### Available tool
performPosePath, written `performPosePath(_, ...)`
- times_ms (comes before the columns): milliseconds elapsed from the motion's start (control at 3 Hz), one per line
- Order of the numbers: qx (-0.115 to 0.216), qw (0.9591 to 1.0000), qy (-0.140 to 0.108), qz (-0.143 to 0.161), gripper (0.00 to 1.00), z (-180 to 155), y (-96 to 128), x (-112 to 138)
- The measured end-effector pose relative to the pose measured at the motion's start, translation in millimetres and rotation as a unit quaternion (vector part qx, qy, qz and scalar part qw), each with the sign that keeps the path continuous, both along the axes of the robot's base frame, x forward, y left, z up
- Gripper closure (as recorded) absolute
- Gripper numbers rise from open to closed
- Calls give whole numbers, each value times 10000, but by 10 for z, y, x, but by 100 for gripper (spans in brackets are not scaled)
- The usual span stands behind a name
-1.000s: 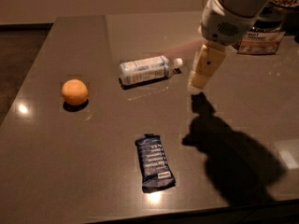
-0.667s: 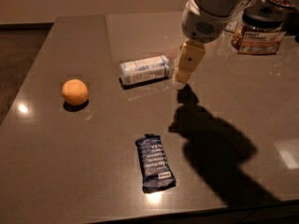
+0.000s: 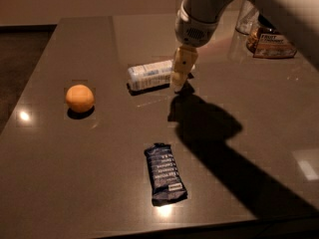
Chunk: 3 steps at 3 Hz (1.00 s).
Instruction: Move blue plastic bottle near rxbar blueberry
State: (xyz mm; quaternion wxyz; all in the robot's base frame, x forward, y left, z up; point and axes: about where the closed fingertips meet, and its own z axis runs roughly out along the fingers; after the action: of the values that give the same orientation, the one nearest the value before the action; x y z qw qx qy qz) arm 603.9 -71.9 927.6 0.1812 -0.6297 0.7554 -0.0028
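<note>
gripper (image 3: 178, 83): hangs from the white arm (image 3: 202, 14), pointing down, tip low over the table (image 3: 75, 44), mid-width and nearer the far edge
gripper state: cannot tell if open or closed
blue plastic bottle (image 3: 149, 75): lying on its side, long axis roughly parallel to the far edge; gripper sits right at its right end and hides that end; can't tell whether they touch
shadow (image 3: 209, 123): arm's, dark, running from the gripper tip toward the near-right corner
rxbar blueberry (image 3: 165, 174): flat near the near edge, mid-width, well apart from the bottle
orange (image 3: 79, 98): toward the left edge, left of the bottle
jar (image 3: 271, 41): labelled, by the far-right corner
</note>
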Motion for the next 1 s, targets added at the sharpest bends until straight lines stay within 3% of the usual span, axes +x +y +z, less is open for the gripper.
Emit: performPosePath(1000,-81,9954,560,768,0,-502,209,435)
